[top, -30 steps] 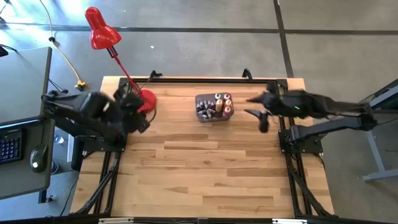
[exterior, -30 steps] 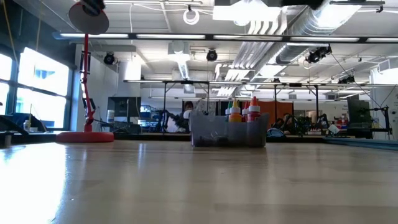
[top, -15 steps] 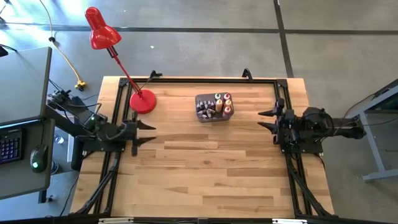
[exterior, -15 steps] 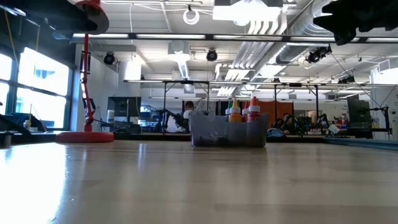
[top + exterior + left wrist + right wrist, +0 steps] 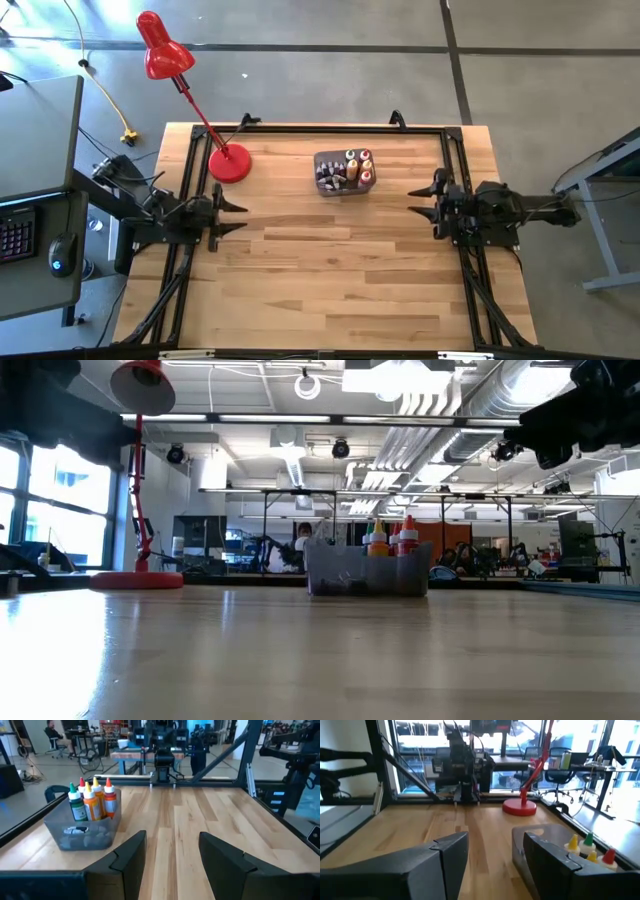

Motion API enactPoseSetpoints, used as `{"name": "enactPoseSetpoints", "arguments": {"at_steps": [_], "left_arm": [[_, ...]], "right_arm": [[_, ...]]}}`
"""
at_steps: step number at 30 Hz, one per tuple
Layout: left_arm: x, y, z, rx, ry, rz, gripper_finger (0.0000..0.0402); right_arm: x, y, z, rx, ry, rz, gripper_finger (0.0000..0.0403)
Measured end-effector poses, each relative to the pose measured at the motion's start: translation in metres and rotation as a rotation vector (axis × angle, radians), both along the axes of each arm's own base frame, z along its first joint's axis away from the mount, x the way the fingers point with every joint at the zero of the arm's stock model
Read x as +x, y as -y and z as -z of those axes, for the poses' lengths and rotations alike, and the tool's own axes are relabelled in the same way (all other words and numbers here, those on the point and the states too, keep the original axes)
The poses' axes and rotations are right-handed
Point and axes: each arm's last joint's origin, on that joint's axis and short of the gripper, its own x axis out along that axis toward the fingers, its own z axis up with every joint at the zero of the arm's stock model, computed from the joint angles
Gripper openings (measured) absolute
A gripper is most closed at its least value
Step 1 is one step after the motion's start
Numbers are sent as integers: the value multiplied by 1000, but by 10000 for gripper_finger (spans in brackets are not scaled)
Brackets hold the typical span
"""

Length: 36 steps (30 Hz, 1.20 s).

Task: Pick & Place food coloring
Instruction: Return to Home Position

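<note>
**A:** Bench [image 5: 330,280] status, where are the bottles [image 5: 352,166]?

**B:** In the bin [image 5: 345,192], upper centre, upright.

**A:** Arms?

**B:** Left end effector [image 5: 238,217] mid-left, right end effector [image 5: 412,201] mid-right. Both part open, empty, well clear of the bin. Looks like home pose.

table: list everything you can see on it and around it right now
table: one, light wood, beneath both arms
bin: one, dark grey, middle of the table's far side
food coloring bottles: several, green, orange-yellow and red standing upright, smaller ones lying at the bottom, all inside the bin
lamp: one, red, base on the table's far left
left gripper: one, dark, open and empty, at the table's left edge
right gripper: one, dark, open and empty, at the table's right edge
</note>
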Motion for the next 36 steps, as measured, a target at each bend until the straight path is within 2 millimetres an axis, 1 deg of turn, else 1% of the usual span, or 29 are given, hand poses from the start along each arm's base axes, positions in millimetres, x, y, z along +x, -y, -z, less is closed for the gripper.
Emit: {"name": "enactPoseSetpoints", "arguments": {"at_steps": [4, 6, 17, 29, 36], "left_arm": [[-1, -1, 12, 11, 9, 2, 179], [0, 0, 15, 7, 17, 1, 179], [1, 1, 15, -6, 17, 8, 179], [1, 1, 16, 0, 13, 6, 179], [1, 1, 17, 1, 11, 5, 179]], "right_arm": [[2, 0, 6, 23, -11, 0, 185], [3, 0, 11, 26, -26, 0, 184], [7, 0, 28, 43, -94, 4, 184], [6, 0, 29, 9, -107, 3, 185], [6, 0, 30, 35, -110, 5, 185]]}}
